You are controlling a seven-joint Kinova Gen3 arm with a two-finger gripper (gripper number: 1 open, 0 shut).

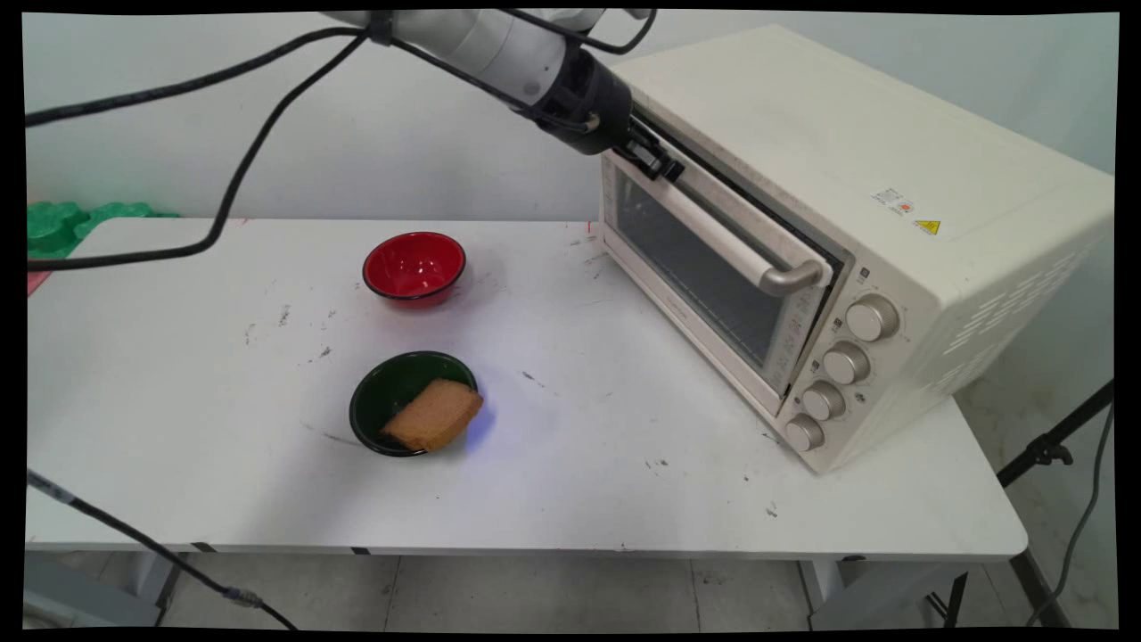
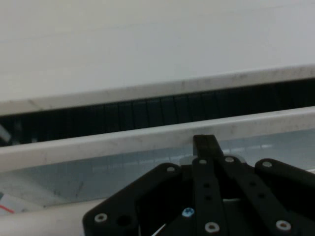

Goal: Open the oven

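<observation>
Where smooth cream metal meets glass, black gripper [image 1: 658,160] pinched closed against boxy oven's door [image 1: 704,259] top.

Cream-white oven [image 1: 856,178], silver knobs [image 1: 872,317], silver-ended cream handle [image 1: 726,234], yellow warning sticker [image 1: 926,227]. Red bowl [image 1: 414,266], black rim. Dark green bowl [image 1: 392,392] w/ orange-brown sponge [image 1: 434,415]. White table [image 1: 178,428], dark scuff marks. Black gripper [image 1: 664,166].

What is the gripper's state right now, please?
Gripper: shut, fingers together at the top edge of the oven door, which is slightly ajar; holding nothing that can be seen.
</observation>
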